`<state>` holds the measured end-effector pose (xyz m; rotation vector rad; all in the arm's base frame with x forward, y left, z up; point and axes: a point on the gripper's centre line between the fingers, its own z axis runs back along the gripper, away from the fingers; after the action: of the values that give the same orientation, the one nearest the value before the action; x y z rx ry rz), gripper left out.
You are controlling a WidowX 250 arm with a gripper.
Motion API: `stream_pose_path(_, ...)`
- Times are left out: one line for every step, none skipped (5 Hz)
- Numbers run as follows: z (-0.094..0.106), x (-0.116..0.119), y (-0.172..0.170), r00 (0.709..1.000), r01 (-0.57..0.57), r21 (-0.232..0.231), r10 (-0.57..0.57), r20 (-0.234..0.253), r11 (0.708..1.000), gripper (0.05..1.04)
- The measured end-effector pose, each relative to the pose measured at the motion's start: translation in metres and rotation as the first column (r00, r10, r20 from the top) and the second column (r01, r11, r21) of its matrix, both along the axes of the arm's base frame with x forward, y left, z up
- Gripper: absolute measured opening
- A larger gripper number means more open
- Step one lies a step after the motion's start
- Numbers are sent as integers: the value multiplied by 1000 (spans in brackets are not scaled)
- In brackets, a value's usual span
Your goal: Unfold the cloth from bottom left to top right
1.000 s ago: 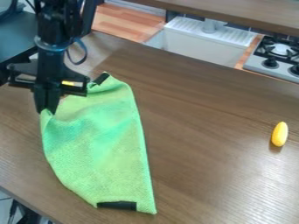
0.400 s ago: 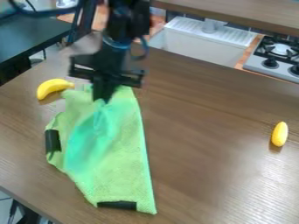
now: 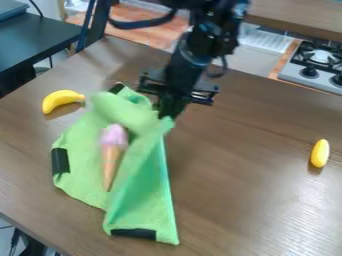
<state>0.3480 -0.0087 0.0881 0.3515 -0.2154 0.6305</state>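
One gripper [image 3: 168,113] is clamped on one cloth [image 3: 145,205] bearing three black patches [image 3: 60,160] and one cone [image 3: 111,157]; the table [image 3: 247,200] holds one banana [image 3: 61,99] and one yellow oval [image 3: 320,153].

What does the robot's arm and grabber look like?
The arm is black and chunky, with a bluish band around it and a dark, curved cable looping out from its side. The gripper is black too, with a wide, boxy frame that narrows down towards the tip.
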Motion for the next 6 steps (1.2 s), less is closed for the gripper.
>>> stream_pose_path(-3, 26, -16, 1000, -18, -3, 18, 0, 1000, 49)
stream_pose_path(-5, 43, -31, 1000, -9, -11, 9, 23, 1000, 49)
stream_pose_path(-2, 49, -42, 998, 22, -24, -20, 58, 999, 49)
stream_pose_path(-8, 55, -56, 989, 107, -30, -103, 106, 994, 49)
stream_pose_path(-5, 59, -66, 982, 135, -59, -126, 142, 989, 49)
stream_pose_path(2, 67, -75, 972, 164, -79, -148, 184, 983, 49)
